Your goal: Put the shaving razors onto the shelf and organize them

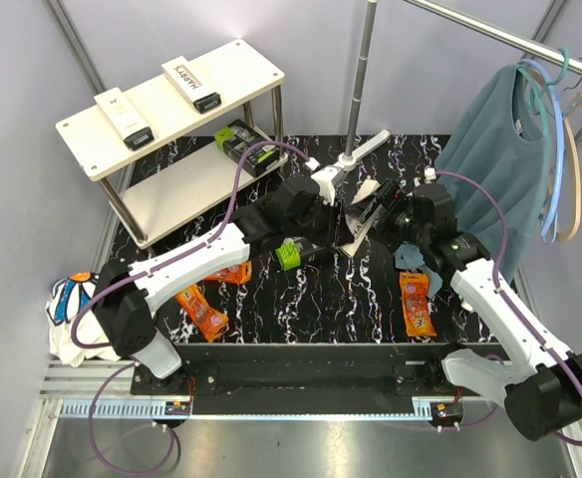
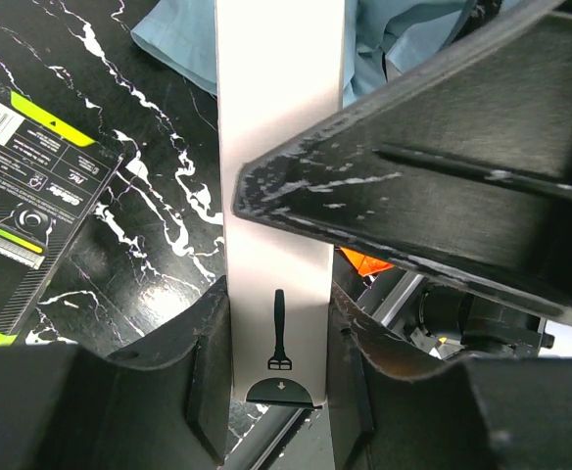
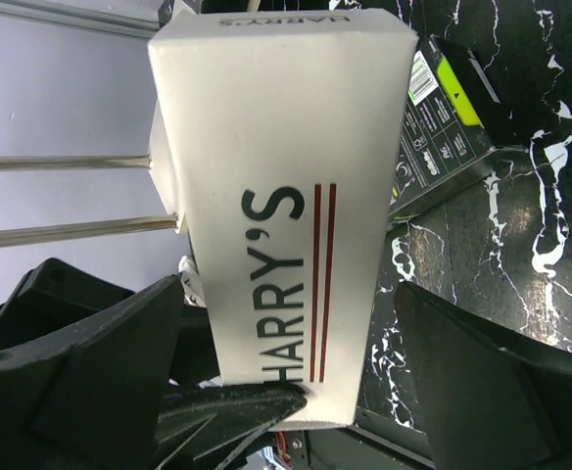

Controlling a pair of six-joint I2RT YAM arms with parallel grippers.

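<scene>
Left gripper (image 2: pixel 278 377) clamps the Harry's box (image 3: pixel 286 196) across its thin side, lifted at centre; right gripper (image 3: pixel 286 294) stands wide around it, not gripping; a handover, I'd say, since the shelf (image 1: pixel 241 65) sits far left.

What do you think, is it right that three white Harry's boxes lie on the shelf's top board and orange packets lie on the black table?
Not quite. The top external view shows two Harry's boxes on the top board of the shelf, not three. The rest holds: orange packets do lie on the black table.
</scene>
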